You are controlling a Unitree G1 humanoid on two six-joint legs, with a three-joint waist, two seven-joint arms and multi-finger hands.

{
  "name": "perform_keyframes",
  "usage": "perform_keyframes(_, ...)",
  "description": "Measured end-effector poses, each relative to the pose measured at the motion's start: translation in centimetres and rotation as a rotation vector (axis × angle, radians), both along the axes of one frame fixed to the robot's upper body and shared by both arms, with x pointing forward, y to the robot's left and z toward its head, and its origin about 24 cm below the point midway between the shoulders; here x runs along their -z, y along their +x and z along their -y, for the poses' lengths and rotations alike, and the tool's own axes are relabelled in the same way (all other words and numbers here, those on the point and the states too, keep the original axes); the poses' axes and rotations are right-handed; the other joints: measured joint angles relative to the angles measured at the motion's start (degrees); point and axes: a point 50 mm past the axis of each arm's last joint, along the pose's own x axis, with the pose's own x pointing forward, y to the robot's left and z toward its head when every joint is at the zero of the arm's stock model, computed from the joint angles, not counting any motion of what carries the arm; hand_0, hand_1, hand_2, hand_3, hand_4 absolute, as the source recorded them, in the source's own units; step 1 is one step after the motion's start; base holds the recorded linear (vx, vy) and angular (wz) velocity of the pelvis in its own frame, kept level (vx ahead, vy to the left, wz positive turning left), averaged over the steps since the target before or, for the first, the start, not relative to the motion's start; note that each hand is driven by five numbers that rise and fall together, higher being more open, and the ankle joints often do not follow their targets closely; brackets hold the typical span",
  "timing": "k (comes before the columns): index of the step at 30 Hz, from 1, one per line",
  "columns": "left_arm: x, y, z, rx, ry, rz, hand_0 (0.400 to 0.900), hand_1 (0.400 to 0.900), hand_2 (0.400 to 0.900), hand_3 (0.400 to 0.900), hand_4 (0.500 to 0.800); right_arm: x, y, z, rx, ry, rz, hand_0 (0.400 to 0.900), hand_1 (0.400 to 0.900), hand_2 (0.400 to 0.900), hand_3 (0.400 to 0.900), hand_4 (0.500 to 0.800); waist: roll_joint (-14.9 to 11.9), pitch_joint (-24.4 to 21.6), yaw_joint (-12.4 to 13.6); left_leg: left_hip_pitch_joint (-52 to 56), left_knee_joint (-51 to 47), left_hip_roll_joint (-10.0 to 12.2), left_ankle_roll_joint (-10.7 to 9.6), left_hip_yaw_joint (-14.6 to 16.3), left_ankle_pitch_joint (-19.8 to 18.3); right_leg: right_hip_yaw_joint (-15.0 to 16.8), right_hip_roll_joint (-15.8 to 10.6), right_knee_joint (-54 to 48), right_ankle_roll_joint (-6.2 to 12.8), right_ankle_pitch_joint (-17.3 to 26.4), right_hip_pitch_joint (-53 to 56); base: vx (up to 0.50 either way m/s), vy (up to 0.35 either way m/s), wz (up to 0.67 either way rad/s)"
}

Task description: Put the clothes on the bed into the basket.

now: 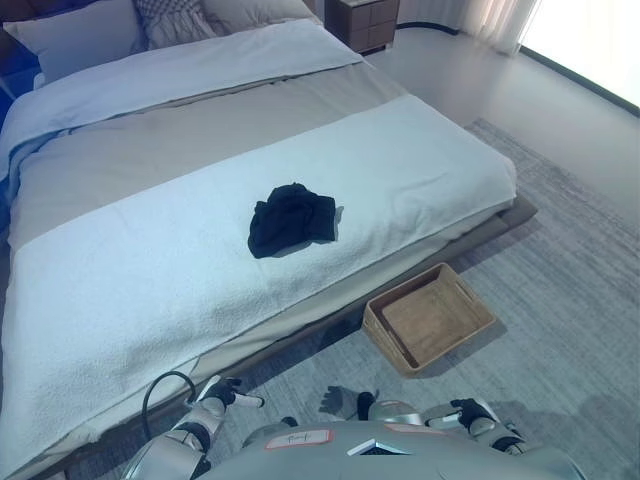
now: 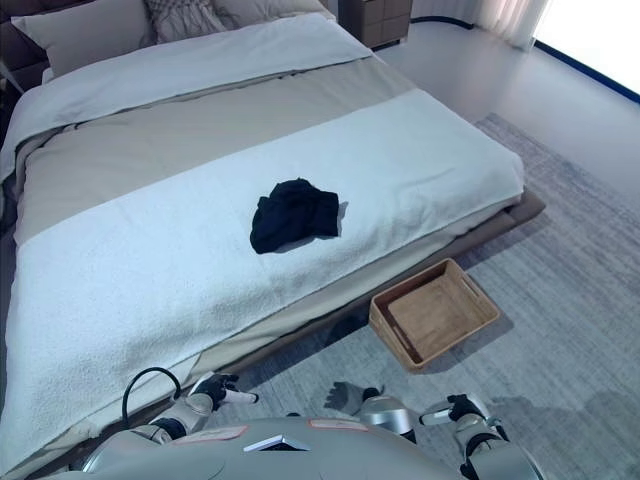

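A crumpled black garment [image 1: 290,218] lies near the middle of the white-covered bed [image 1: 120,290], closer to its foot. A shallow rectangular wicker basket [image 1: 428,318] stands empty on the rug beside the bed's foot corner, also in the right eye view [image 2: 434,314]. My left hand [image 1: 222,393] is low at the bottom left by the bed's edge, fingers relaxed and holding nothing. My right hand [image 1: 470,410] is low at the bottom right, just in front of the basket, fingers relaxed and empty. Both hands are far from the garment.
Pillows [image 1: 75,35] lie at the head of the bed, and a dark nightstand [image 1: 365,20] stands beyond it. A grey rug [image 1: 560,290] covers the floor around the basket. A bright window with curtains is at the far right.
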Motion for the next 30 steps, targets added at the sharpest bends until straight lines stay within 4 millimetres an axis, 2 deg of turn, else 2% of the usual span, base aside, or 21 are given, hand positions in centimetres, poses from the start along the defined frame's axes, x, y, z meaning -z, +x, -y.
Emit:
perform_keyframes(15, 0.0, -0.1, -0.1, -0.008, 0.009, -0.005, 0.900, 0.900, 0.900, 0.900, 0.800, 0.0, 0.0, 0.0, 0.000, 0.000, 0.000, 0.900, 0.900, 0.900, 0.900, 0.800, 0.5, -0.3, 0.0, -1.0, 0.0, 0.2, 0.0, -0.2, 0.0, -0.2, 0.1, -0.1, 0.00, 0.0, -0.5, 0.01, -0.020, 0.03)
perform_keyframes(21, 0.0, 0.0, -0.2, -0.010, 0.014, -0.002, 0.900, 0.900, 0.900, 0.900, 0.800, 0.0, 0.4, 0.0, -0.004, 0.003, 0.015, 0.900, 0.900, 0.900, 0.900, 0.800, 1.2, 0.5, -0.1, -3.0, 1.7, 1.1, -0.5, -0.2, 0.2, -0.2, 1.0, 0.7, 0.06, -0.4, -2.7, 0.01, -0.120, 0.04)
perform_keyframes(25, -0.6, 2.2, -0.6, -0.009, 0.033, 0.043, 0.900, 0.900, 0.900, 0.900, 0.800, -0.3, 1.9, 0.1, -0.022, -0.001, 0.050, 0.900, 0.900, 0.900, 0.900, 0.800, 0.2, 5.4, 0.8, -9.4, 13.8, 1.5, -2.4, -3.3, -0.8, -0.5, 0.7, 0.4, -0.82, -0.7, -2.4, 0.04, -0.072, 0.12)
perform_keyframes(27, -0.9, 3.4, -0.4, -0.006, 0.032, 0.071, 0.900, 0.900, 0.900, 0.900, 0.800, -0.6, 2.5, 0.6, -0.028, -0.017, 0.056, 0.900, 0.900, 0.900, 0.900, 0.800, -0.4, 7.4, 1.7, -13.6, 20.3, 1.4, -4.3, -6.0, -0.5, -0.8, -0.3, -0.1, -2.68, -0.9, -1.9, 0.11, 0.012, 0.05)
perform_keyframes(28, -1.0, 3.8, -0.1, -0.003, 0.023, 0.086, 0.900, 0.900, 0.900, 0.900, 0.800, -0.8, 2.9, 1.1, -0.033, -0.032, 0.062, 0.900, 0.900, 0.900, 0.900, 0.800, -0.8, 7.8, 1.4, -15.2, 20.7, 1.1, -5.1, -6.8, -1.5, -1.4, -0.6, 0.2, -3.41, -1.1, -2.5, 0.13, 0.024, -0.07)
perform_keyframes(30, -0.9, 3.5, 0.0, -0.019, 0.016, 0.079, 0.900, 0.900, 0.900, 0.900, 0.800, -1.4, 4.0, 2.1, -0.039, -0.060, 0.090, 0.900, 0.900, 0.900, 0.900, 0.800, 0.0, 8.0, 1.5, -16.0, 15.8, 0.9, -4.4, -8.0, -1.3, -1.5, -0.5, 0.3, -4.82, -1.8, -3.2, 0.24, 0.084, -0.21)
